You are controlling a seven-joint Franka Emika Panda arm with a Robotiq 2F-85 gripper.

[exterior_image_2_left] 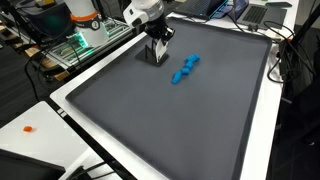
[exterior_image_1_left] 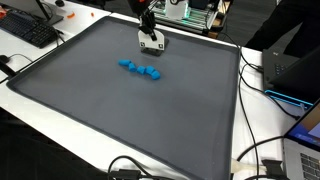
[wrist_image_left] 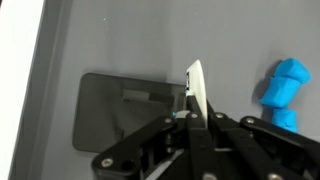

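White piece point(wrist_image_left: 197, 88): a thin, flat bit seen edge-on in the wrist view, standing nearly upright between the fingers. It also shows as a pale block at the gripper's tip in an exterior view point(exterior_image_1_left: 152, 44).
Gripper point(exterior_image_1_left: 151, 40): closed on the white piece, and low over the mat near the mat's far edge. In an exterior view point(exterior_image_2_left: 157, 52) its dark fingers point down at a slant. I cannot tell whether the piece touches the mat.
Gripper in the wrist view point(wrist_image_left: 195, 118): the black linkage fills the bottom of the picture, with the white piece rising from between the fingers.
Blue pieces point(exterior_image_1_left: 141, 70): a short, lumpy row lying on the mat near the gripper, towards the middle, and clearly apart from it. They show in both exterior views point(exterior_image_2_left: 185, 69) and at the right edge of the wrist view point(wrist_image_left: 284, 90).
Grey mat point(exterior_image_1_left: 100, 115): it covers most of the surface, with the white surface point(exterior_image_2_left: 40, 118) showing as a border around it.
Dark patch point(wrist_image_left: 125, 110): a darker rectangle on the mat just beside the white piece.
Keyboard point(exterior_image_1_left: 30, 30): on the surface, off the mat's corner and well away from the gripper.
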